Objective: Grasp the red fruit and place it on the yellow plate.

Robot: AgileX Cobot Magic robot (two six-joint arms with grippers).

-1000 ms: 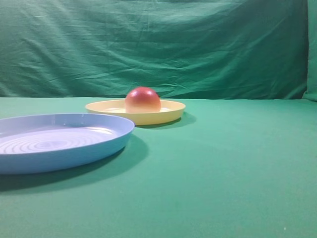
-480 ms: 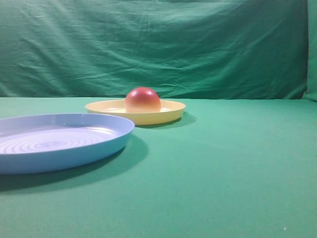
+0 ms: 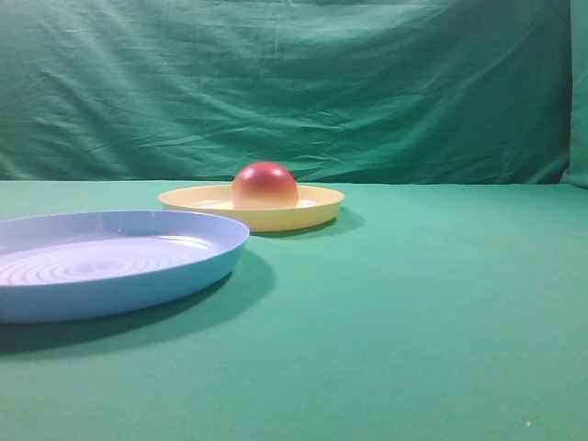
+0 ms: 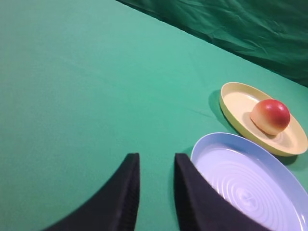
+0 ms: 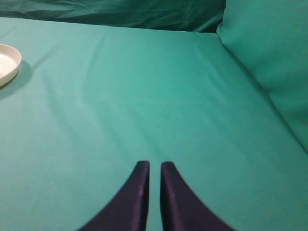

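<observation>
The red fruit [image 3: 265, 186] rests flat side down inside the yellow plate [image 3: 312, 209] at mid-table. The left wrist view also shows the fruit [image 4: 270, 116] lying on the plate [image 4: 231, 103], far ahead and to the right of my left gripper [image 4: 156, 156]. That gripper hovers over bare cloth with a clear gap between its black fingers and nothing in them. My right gripper [image 5: 155, 163] is over bare cloth far to the right, its fingers nearly touching and empty. Only the plate's edge [image 5: 7, 62] shows at that view's left border. Neither gripper appears in the exterior view.
A larger light blue ridged plate [image 3: 138, 276] lies in front of and left of the yellow one. Its rim [image 4: 207, 144] sits right beside my left gripper's right finger. A green cloth backdrop [image 3: 294, 83] rises behind the table, and a cloth wall [image 5: 269, 57] stands at the right.
</observation>
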